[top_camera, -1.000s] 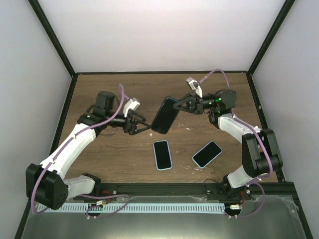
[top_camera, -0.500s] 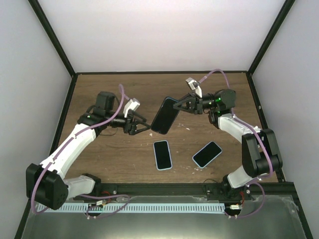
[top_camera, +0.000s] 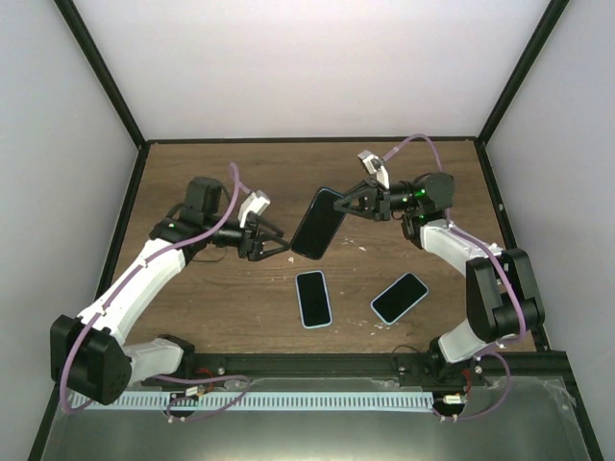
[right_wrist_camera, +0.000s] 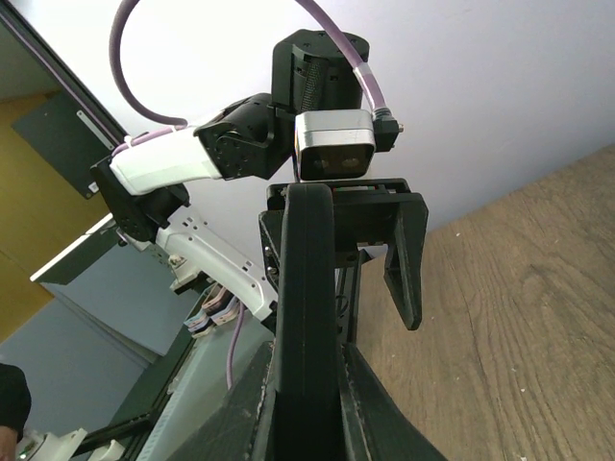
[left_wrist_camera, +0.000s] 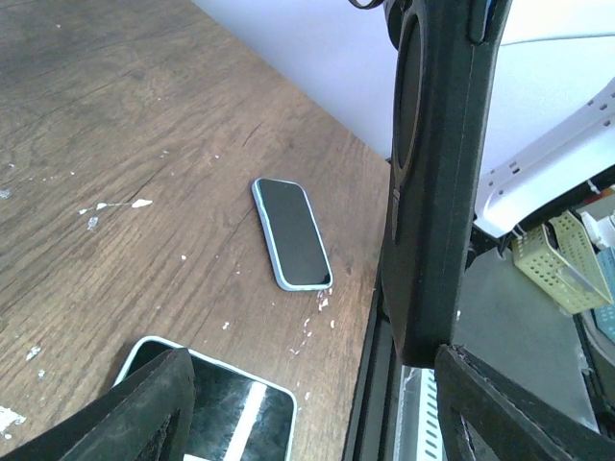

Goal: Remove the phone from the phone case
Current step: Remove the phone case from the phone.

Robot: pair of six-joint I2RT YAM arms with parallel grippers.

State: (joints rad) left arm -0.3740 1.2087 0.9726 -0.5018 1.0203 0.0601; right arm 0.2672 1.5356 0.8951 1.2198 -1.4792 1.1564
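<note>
1. Wood-grain table (top_camera: 211, 173) in a white-walled, black-framed bay: the black cased phone (top_camera: 317, 223) hangs tilted in mid-air over the middle of the board, clear of the surface.
2. The right gripper (top_camera: 338, 204) is clamped on the phone's upper end. The left gripper (top_camera: 285, 242) has its jaws spread wide, with the phone's lower end just beyond their tips and apparently untouched.
3. Two pale-blue-cased phones (top_camera: 312, 298) (top_camera: 399, 298) lie flat and apart on the table, nearer the arm bases.
4. The handset is likely stiff, smooth and breakable if dropped. Its case (left_wrist_camera: 428, 192) looks like a pliable shell that hugs the edges.
5. The best hold is probably the case's lip at a lower corner, peeled away while the far end stays pinned.
</note>
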